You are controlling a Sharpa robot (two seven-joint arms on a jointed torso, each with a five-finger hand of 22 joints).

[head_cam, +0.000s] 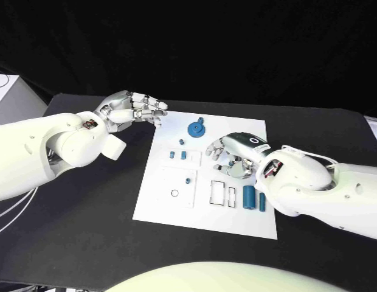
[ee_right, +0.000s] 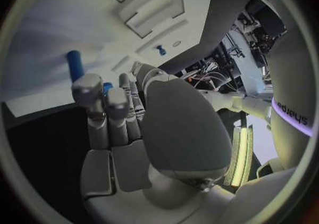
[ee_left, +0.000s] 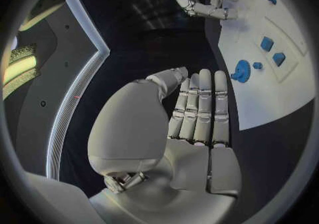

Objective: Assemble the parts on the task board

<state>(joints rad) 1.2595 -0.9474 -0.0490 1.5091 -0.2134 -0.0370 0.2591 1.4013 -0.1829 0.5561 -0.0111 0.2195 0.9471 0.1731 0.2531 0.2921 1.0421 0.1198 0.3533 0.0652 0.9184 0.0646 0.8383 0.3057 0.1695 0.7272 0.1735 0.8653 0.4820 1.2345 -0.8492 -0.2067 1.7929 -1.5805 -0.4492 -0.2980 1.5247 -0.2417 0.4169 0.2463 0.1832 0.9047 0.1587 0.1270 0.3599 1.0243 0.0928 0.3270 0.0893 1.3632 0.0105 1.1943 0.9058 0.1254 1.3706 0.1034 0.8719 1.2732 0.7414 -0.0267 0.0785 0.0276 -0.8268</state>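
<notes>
The white task board lies mid-table. A blue gear stands near its far edge, also seen in the left wrist view. Small blue blocks sit just nearer, and two blue cylinders lie by the rectangular slots. My right hand is low over the board's right middle, fingers curled downward. A bit of blue shows by its fingertips; I cannot tell whether it is held. My left hand hovers off the board's far left corner, fingers straight in its wrist view, holding nothing.
A small blue peg stands in the board's left half beside a round hole. Another blue cylinder lies on the board beyond my right fingers. Black table surrounds the board; a pale box sits at far left.
</notes>
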